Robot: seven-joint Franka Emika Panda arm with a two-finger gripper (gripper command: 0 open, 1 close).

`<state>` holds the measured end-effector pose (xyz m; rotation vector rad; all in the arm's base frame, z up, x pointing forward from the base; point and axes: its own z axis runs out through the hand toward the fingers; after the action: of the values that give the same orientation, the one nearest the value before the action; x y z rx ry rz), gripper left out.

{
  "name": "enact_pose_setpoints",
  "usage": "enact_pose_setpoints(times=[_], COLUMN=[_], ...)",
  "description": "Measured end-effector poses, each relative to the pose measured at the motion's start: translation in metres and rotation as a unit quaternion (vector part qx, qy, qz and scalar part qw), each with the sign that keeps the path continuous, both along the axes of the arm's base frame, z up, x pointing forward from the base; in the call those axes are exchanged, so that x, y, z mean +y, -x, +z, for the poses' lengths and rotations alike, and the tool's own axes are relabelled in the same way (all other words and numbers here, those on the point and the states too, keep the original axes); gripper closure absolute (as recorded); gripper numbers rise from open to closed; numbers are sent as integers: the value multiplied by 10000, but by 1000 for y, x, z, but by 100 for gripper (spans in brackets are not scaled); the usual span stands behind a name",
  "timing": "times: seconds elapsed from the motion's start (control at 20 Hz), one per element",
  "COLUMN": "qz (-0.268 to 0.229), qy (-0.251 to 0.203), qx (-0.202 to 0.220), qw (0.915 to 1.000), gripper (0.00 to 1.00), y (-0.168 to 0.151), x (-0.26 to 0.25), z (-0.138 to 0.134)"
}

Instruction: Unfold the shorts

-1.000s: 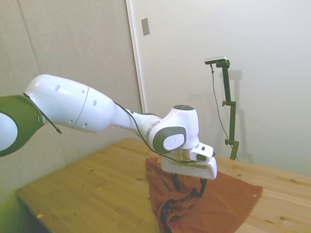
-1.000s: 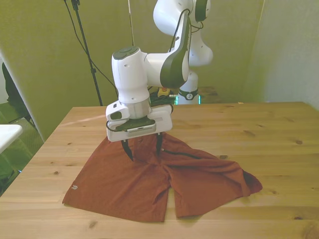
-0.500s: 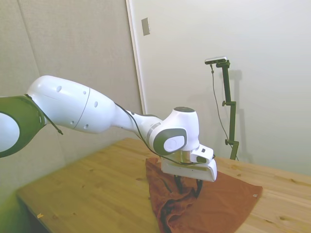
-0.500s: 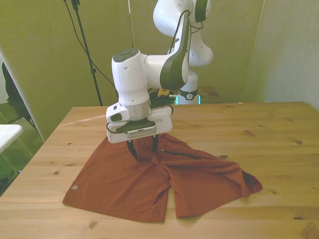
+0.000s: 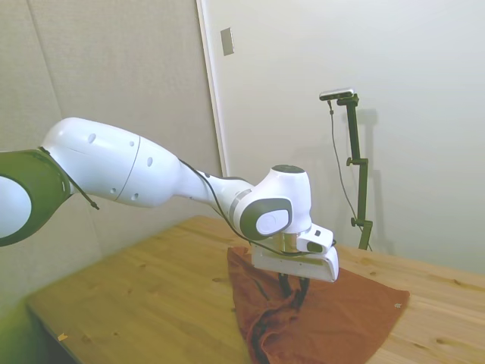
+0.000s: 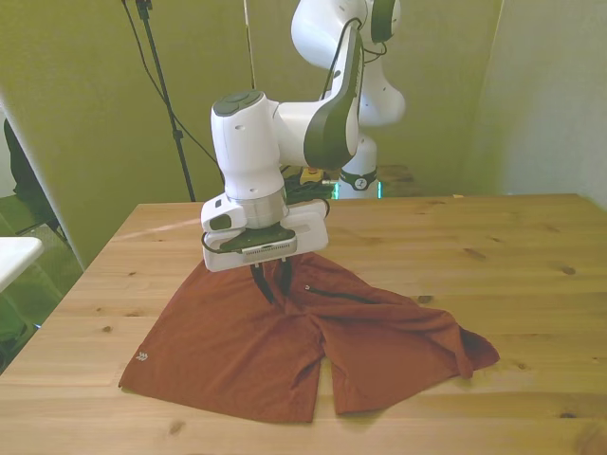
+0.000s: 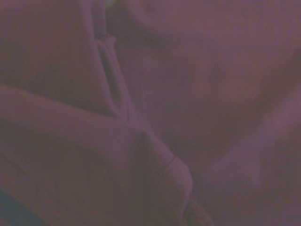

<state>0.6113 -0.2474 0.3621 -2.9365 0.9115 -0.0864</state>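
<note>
The rust-orange shorts [image 6: 237, 351] lie spread on the wooden table [image 6: 493, 256], one leg toward the front view's left with a small pale tag, the other toward the front view's right with its end rumpled. My gripper [image 6: 274, 284] stands upright over the waistband near the dark zipper line, closing on the shorts' fabric. From the side, the gripper [image 5: 292, 293] presses into the shorts [image 5: 341, 322], whose near edge is bunched in folds. Up close, the wrist view is filled with creased fabric of the shorts [image 7: 197, 94].
Bare wood extends toward the front view's right and in front of the shorts. A white object [image 6: 14, 254] stands off the table at the front view's left edge. The table's near corner [image 5: 45, 315] shows in the side view.
The fingers stood apart over the waistband a second ago; they have come closer but still stand apart, closing on the fabric. The arm has barely shifted.
</note>
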Motion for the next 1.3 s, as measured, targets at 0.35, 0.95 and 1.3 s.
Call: enact_pose_setpoints(times=[0.35, 0.95, 1.3], qz=[89, 1428, 1808], qy=[10, 475, 1000], qx=[-70, -290, 47], qw=[9999, 9882, 9784], gripper=[100, 100, 100], y=[-3, 117, 153], x=[13, 160, 219], z=[13, 80, 61])
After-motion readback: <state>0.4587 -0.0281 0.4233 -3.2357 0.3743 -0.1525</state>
